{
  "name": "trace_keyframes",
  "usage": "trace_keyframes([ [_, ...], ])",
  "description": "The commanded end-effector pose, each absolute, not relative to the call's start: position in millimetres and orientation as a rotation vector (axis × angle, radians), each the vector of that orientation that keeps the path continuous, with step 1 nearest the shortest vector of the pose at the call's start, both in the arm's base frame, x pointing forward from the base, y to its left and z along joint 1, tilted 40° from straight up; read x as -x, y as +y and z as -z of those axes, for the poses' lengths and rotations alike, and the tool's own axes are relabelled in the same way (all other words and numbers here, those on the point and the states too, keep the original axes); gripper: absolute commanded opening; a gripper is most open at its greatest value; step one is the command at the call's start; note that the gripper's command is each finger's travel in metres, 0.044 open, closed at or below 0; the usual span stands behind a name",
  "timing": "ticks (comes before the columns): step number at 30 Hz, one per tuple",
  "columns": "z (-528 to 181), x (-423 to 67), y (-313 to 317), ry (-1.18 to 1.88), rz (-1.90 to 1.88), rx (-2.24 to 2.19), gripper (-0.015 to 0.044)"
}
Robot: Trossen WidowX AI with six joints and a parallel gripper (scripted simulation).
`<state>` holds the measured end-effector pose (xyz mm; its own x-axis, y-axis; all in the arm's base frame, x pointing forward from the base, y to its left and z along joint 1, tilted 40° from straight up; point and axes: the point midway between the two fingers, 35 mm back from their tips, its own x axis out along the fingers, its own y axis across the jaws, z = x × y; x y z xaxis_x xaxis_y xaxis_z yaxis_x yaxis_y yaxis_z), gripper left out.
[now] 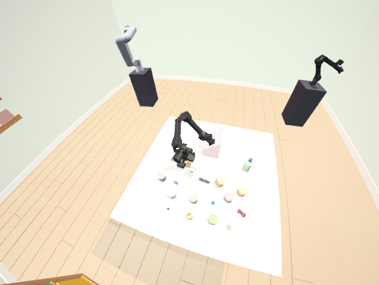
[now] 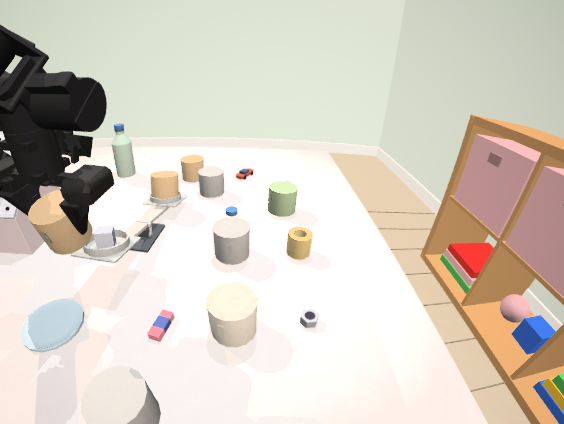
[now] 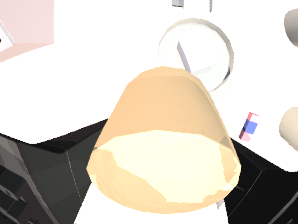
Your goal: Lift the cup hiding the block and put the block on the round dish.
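My gripper [image 2: 64,220] [image 1: 185,163] is shut on a tan cup [image 2: 52,225] [image 3: 162,156] and holds it tilted, low and just left of the balance's near pan [image 2: 89,248] [image 3: 228,56]. A small pale block [image 2: 105,236] [image 1: 191,171] sits uncovered inside that pan's ring. The second tan cup [image 2: 164,185] [image 1: 220,181] stands upright on the far pan of the balance [image 2: 150,234]. The round dish [image 2: 52,324] is a pale blue disc on the mat, nearer the camera and apart from the cup and block.
Several other cylinders stand around: grey [image 2: 231,241], cream [image 2: 232,314], green [image 2: 282,198], a yellow ring [image 2: 299,243]. There are also a bottle [image 2: 123,151], a red toy car [image 2: 244,173], a nut [image 2: 309,318], a pink-blue brick [image 2: 160,325] and a shelf [image 2: 480,280] at the right.
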<state>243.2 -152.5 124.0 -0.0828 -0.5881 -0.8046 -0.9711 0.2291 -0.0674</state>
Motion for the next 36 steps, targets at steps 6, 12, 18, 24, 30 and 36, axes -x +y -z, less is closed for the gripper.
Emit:
trace_keyframes([
  [6, -128.8, -219.8, -180.3, 1.739, -0.664, 1.437, 0.0000],
  [12, -131.4, -201.2, -198.1, 1.730, -0.661, 1.436, 0.0000],
  [18, -134.2, -181.4, -214.0, 1.725, -0.654, 1.443, 0.0000],
  [24, -137.2, -160.6, -228.1, 1.727, -0.642, 1.457, 0.0000],
  [30, -140.5, -138.8, -240.1, 1.736, -0.629, 1.476, 0.0000],
  [36, -144.1, -116.3, -250.2, 1.754, -0.614, 1.501, 0.0000],
])
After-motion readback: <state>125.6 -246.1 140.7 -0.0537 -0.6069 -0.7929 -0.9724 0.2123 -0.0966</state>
